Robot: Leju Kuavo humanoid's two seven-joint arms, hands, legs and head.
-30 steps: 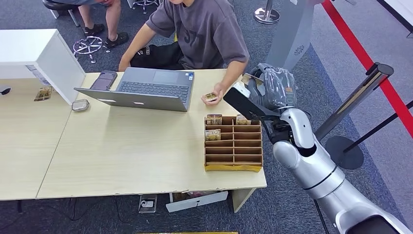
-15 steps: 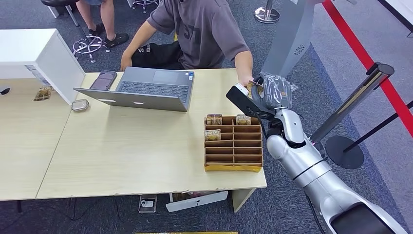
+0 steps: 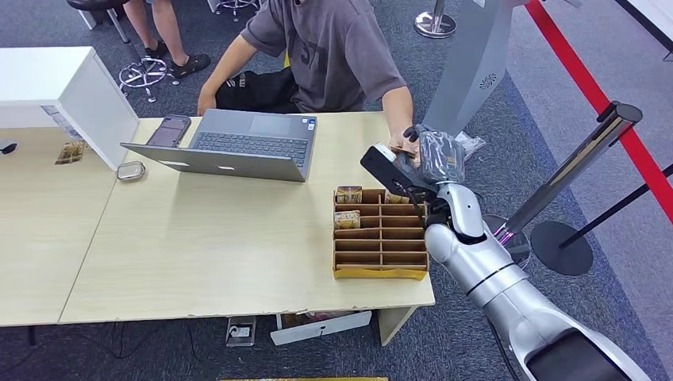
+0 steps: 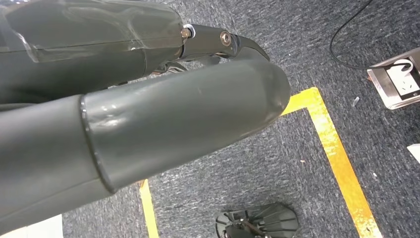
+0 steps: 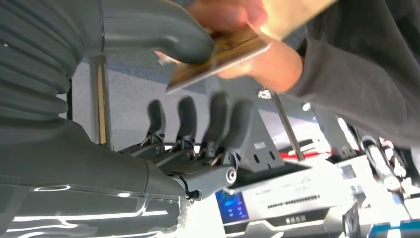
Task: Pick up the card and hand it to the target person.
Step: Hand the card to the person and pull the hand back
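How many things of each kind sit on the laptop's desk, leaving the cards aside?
Laptop: 1
Phone: 1
Small silver tin: 1
Cardboard sorter tray: 1
Total: 4

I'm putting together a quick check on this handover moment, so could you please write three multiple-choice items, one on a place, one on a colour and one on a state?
1. Where does the open laptop stand?
A. on the table, in front of the seated person
B. on the floor
C. inside the organizer

2. What colour is the person's shirt?
A. red
B. grey
C. white

3. What is happening to the card?
A. it lies flat on the table
B. it stands in the organizer
C. the right hand and the person's hand both touch it

Answers: 1 A, the head view shows it on the table; 2 B, the shirt is grey; 3 C, the right wrist view shows the thumb and the person's fingers on it.
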